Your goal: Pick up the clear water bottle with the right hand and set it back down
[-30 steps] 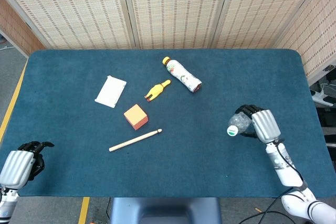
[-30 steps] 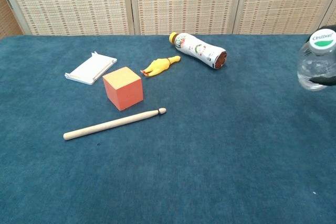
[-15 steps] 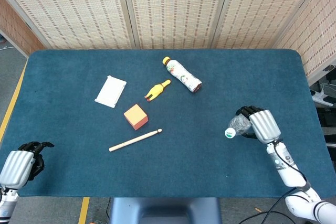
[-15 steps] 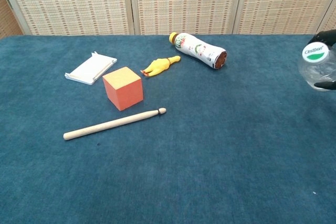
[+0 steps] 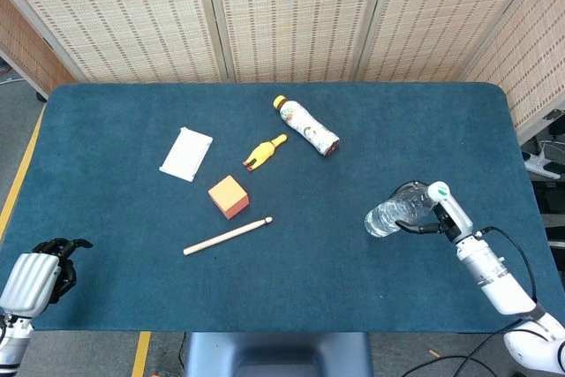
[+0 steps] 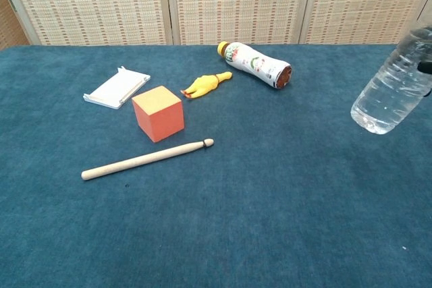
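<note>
The clear water bottle (image 5: 395, 212) is held in my right hand (image 5: 443, 207) near the table's right side. My hand grips it around the upper end. It is tilted, with its base pointing left toward the middle of the table. In the chest view the water bottle (image 6: 393, 88) leans at the right edge, base down and to the left, and its top is cut off by the frame. Only a dark sliver of my right hand (image 6: 427, 66) shows there. My left hand (image 5: 33, 272) sits over the table's front left corner, fingers curled in, holding nothing.
On the blue table (image 5: 106, 121) lie a labelled drink bottle with a yellow cap (image 5: 306, 126), a yellow rubber chicken (image 5: 264, 153), an orange cube (image 5: 229, 196), a wooden stick (image 5: 227, 236) and a white notepad (image 5: 186, 154), all left of the held bottle.
My right hand has turned over with the bottle. The cap pointed toward me before; now the base swings out to the left and the cap end is at the hand. The left hand is still.
</note>
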`<act>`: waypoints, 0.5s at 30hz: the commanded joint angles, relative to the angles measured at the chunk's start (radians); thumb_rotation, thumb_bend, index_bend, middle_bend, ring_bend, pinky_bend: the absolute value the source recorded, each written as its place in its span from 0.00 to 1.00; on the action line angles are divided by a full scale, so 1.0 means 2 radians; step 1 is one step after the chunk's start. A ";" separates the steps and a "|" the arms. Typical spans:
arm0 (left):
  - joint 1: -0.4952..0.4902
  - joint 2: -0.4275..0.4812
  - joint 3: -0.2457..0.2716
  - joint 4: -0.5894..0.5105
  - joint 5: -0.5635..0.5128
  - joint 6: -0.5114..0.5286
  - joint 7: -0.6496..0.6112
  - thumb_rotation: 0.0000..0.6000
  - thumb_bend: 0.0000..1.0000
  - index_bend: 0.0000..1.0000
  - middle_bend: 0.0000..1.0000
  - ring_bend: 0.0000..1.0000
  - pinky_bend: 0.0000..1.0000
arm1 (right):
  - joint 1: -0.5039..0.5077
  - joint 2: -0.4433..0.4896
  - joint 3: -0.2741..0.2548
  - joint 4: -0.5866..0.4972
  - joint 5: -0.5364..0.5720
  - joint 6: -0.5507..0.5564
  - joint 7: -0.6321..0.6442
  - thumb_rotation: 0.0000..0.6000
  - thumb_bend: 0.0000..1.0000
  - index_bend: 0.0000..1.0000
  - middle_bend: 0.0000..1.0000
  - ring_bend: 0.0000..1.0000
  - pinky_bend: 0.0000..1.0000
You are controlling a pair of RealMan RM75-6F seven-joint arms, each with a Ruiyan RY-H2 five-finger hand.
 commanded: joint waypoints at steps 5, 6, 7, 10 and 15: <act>0.003 0.000 0.002 0.000 0.002 0.004 0.000 1.00 0.46 0.36 0.45 0.34 0.42 | -0.032 -0.086 0.052 0.062 0.129 0.076 -0.641 1.00 0.35 0.82 0.72 0.63 0.60; 0.003 0.000 0.002 0.000 0.003 0.005 0.000 1.00 0.46 0.36 0.45 0.34 0.42 | -0.033 -0.099 0.055 0.079 0.126 0.095 -0.673 1.00 0.36 0.82 0.72 0.63 0.60; 0.003 0.000 0.002 0.000 0.003 0.005 0.000 1.00 0.46 0.36 0.45 0.34 0.42 | -0.034 -0.117 0.058 0.104 0.120 0.119 -0.709 1.00 0.36 0.83 0.72 0.63 0.60; 0.000 0.000 0.000 0.000 0.002 0.002 0.000 1.00 0.46 0.36 0.45 0.34 0.42 | -0.035 -0.160 0.066 0.169 0.104 0.173 -0.762 1.00 0.36 0.83 0.72 0.63 0.60; 0.001 0.000 0.000 0.001 0.001 0.002 -0.002 1.00 0.46 0.36 0.45 0.34 0.42 | -0.035 -0.189 0.065 0.216 0.086 0.192 -0.745 1.00 0.36 0.83 0.72 0.63 0.60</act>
